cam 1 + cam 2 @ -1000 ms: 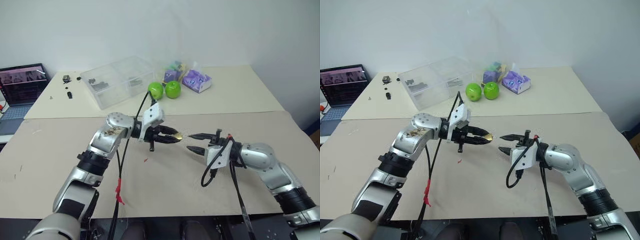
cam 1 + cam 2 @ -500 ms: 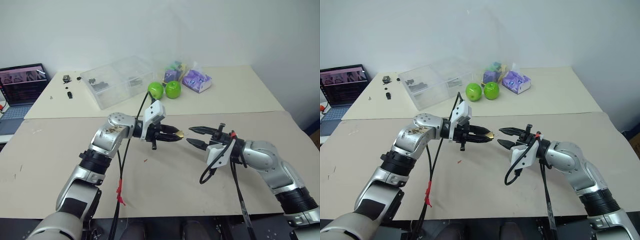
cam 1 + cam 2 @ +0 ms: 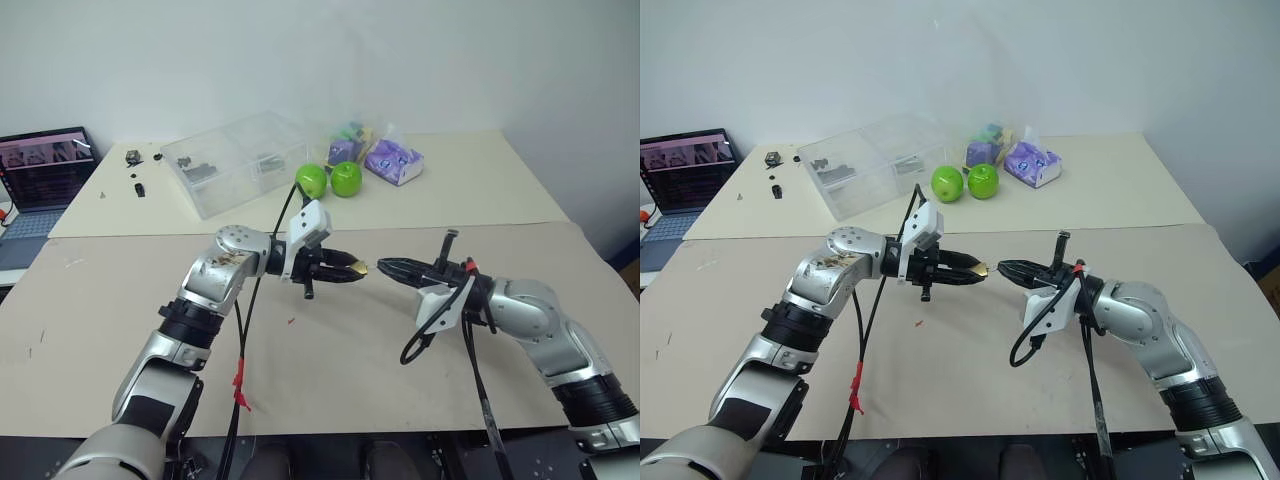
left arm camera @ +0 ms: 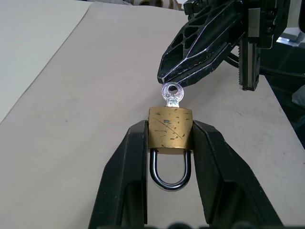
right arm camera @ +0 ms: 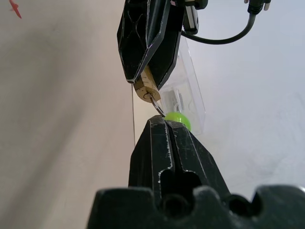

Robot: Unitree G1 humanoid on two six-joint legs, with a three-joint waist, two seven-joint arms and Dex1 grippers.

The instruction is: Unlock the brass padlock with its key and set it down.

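Both grippers meet midair: left gripper (image 4: 169, 157) clamps the brass padlock (image 4: 169, 133), key (image 4: 171, 93) end toward the clenched right gripper (image 4: 164, 78), whose tips are just at the key's head.

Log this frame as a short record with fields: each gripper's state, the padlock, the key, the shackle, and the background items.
left gripper: shut on brass padlock, held above the table
brass padlock: clamped between both black fingers
key: silvery, seated in the padlock, its head sticking out
shackle: loop appears closed
right gripper: shut, tips just at the key's head
table: beige
green apples: two, side by side at the back
clear plastic box: at the back
laptop: far left, screen on
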